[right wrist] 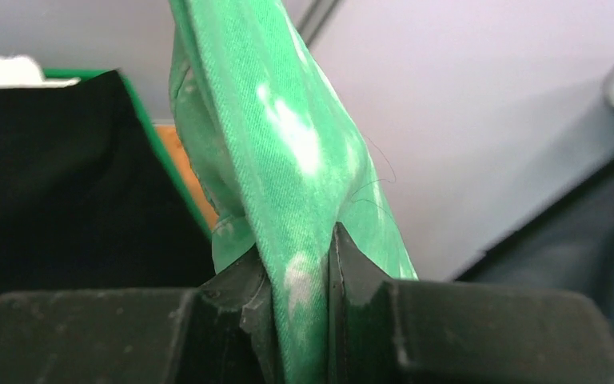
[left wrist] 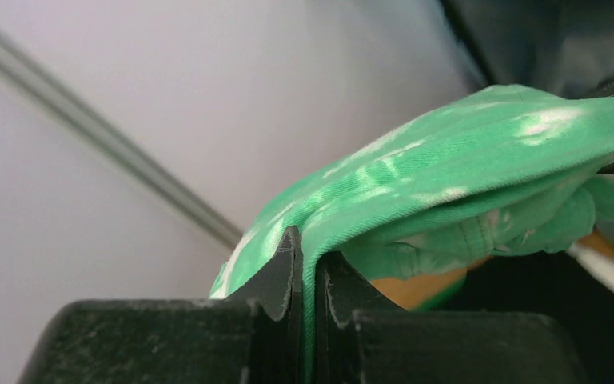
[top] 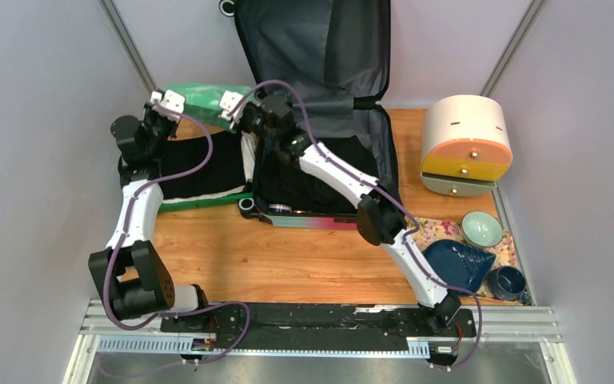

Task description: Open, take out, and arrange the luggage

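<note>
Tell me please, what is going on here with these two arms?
Both arms hold one green cloth between them: the left gripper pinches one end and the right gripper the other, by the far end of a green tray with folded black clothes. The suitcase lies open beside the tray, lid up against the back wall, with dark clothes inside.

Left arm (top: 132, 216) folded and reaching forward, right arm (top: 342, 178) stretched diagonally leftward, wrists level and close together, both jaws clamped on green cloth (top: 202, 96).
</note>
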### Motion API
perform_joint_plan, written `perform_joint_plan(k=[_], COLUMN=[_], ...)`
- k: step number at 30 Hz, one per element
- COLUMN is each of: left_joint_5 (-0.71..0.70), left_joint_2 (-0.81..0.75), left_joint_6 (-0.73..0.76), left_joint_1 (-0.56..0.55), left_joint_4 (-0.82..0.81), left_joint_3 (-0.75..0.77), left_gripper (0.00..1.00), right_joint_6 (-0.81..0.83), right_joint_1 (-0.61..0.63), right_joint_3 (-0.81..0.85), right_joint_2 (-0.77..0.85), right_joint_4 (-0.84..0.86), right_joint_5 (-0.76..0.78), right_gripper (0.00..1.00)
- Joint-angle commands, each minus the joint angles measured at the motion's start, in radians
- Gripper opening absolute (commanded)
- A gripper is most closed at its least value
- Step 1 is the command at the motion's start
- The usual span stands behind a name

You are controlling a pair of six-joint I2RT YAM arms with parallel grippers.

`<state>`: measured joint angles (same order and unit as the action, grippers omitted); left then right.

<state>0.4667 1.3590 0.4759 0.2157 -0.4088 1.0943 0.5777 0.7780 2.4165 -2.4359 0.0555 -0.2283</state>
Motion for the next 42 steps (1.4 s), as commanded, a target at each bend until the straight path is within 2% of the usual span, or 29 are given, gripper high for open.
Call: perform_joint_plan(k=[1, 5, 8, 9, 11, 13, 15, 16, 17, 18, 19, 20, 21, 22, 23, 25, 26, 27, 28, 29, 32, 34, 36, 37, 38, 40, 41, 42], left_joint_5=[-0.007, 0.153, 0.251, 0.28, 0.34, 0.389, 0.398, 0.409, 0.409, 0.414, 0.443, 0.463, 0.505, 0.524, 0.535, 0.561, 0.567, 0.575, 0.581, 0.587, 0.613, 0.641, 0.6, 0.575, 0.54, 0.378, 0.316, 0.258], left_joint_2=[-0.078, -0.115, -0.133, -0.136, -0.141, -0.136, -0.132, -0.117, -0.104, -0.075, -0.057, -0.041, 0.0, 0.021, 0.046, 0.124, 0.147, 0.194, 0.216, 0.236, 0.238, 0.194, 0.129, 0.109, 0.089, 0.046, 0.043, 0.069], left_joint_6=[-0.031, -0.007, 0.14, 0.252, 0.329, 0.449, 0.538, 0.579, 0.643, 0.67, 0.699, 0.742, 0.765, 0.797, 0.878, 0.938, 0.954, 0.964, 0.977, 0.936, 0.789, 0.784, 0.504, 0.416, 0.289, 0.13, 0.083, 0.057], left_joint_1=[0.154, 0.261, 0.312, 0.321, 0.346, 0.361, 0.364, 0.364, 0.363, 0.364, 0.369, 0.379, 0.386, 0.387, 0.389, 0.389, 0.389, 0.389, 0.389, 0.387, 0.389, 0.387, 0.375, 0.351, 0.334, 0.262, 0.243, 0.228], left_joint_4=[-0.149, -0.102, -0.035, 0.04, 0.115, 0.281, 0.443, 0.509, 0.575, 0.716, 0.798, 0.879, 1.045, 1.144, 1.355, 1.541, 1.618, 1.766, 1.835, 1.898, 1.898, 1.88, 1.603, 1.508, 1.323, 1.147, 1.002, 0.967], left_joint_3=[-0.134, -0.279, -0.387, -0.404, -0.421, -0.404, -0.363, -0.341, -0.283, -0.245, -0.202, -0.104, -0.05, 0.073, 0.138, 0.326, 0.388, 0.448, 0.558, 0.599, 0.642, 0.578, 0.485, 0.381, 0.328, 0.184, 0.147, 0.127], left_gripper=[0.0, 0.0, 0.0, 0.0, 0.0, 0.0, 0.0, 0.05, 0.25, 0.35, 0.49, 0.6, 0.68, 0.76, 0.76, 0.79, 0.79, 0.79, 0.79, 0.79, 0.79, 0.78, 0.76, 0.71, 0.7, 0.71, 0.71, 0.7], right_joint_6=[0.076, 0.094, 0.094, 0.09, 0.062, 0.037, 0.014, 0.013, 0.007, 0.005, 0.004, 0.001, 0.001, 0.005, 0.013, 0.062, 0.082, 0.111, 0.12, 0.122, 0.068, -0.017, -0.08, -0.154, -0.188, -0.261, -0.277, -0.289], right_joint_1=[0.053, 0.102, 0.112, 0.113, 0.113, 0.113, 0.116, 0.119, 0.118, 0.118, 0.118, 0.116, 0.113, 0.112, 0.11, 0.109, 0.11, 0.109, 0.11, 0.11, 0.101, 0.074, 0.053, 0.034, 0.021, -0.02, -0.032, -0.048], right_joint_3=[0.046, -0.114, -0.186, -0.198, -0.221, -0.227, -0.232, -0.232, -0.229, -0.226, -0.214, -0.205, -0.194, -0.183, -0.174, -0.197, -0.261, -0.292, -0.325, -0.353, -0.41, -0.425, -0.422, -0.413, -0.409, -0.384, -0.376, -0.367], right_joint_2=[-0.04, -0.006, 0.0, 0.005, 0.018, 0.029, 0.04, 0.041, 0.041, 0.04, 0.04, 0.041, 0.043, 0.049, 0.055, 0.11, 0.136, 0.167, 0.22, 0.25, 0.32, 0.343, 0.368, 0.374, 0.38, 0.393, 0.396, 0.402], right_joint_4=[0.267, 0.262, 0.201, 0.182, 0.118, 0.048, 0.012, -0.014, -0.025, -0.035, -0.051, -0.051, -0.086, -0.126, -0.147, -0.184, -0.184, -0.184, -0.187, -0.19, -0.226, -0.233, -0.244, -0.252, -0.262, -0.334, -0.37, -0.457], right_joint_5=[-0.04, -0.158, -0.247, -0.281, -0.318, -0.396, -0.48, -0.505, -0.525, -0.558, -0.569, -0.577, -0.588, -0.594, -0.601, -0.611, -0.612, -0.612, -0.611, -0.605, -0.562, -0.563, -0.537, -0.523, -0.505, -0.467, -0.451, -0.415], right_gripper=[0.0, 0.0, 0.0, 0.0, 0.0, 0.0, 0.07, 0.14, 0.35, 0.47, 0.65, 0.71, 0.74, 0.78, 0.79, 0.81, 0.82, 0.84, 0.85, 0.85, 0.86, 0.86, 0.86, 0.85, 0.85, 0.84, 0.83, 0.82])
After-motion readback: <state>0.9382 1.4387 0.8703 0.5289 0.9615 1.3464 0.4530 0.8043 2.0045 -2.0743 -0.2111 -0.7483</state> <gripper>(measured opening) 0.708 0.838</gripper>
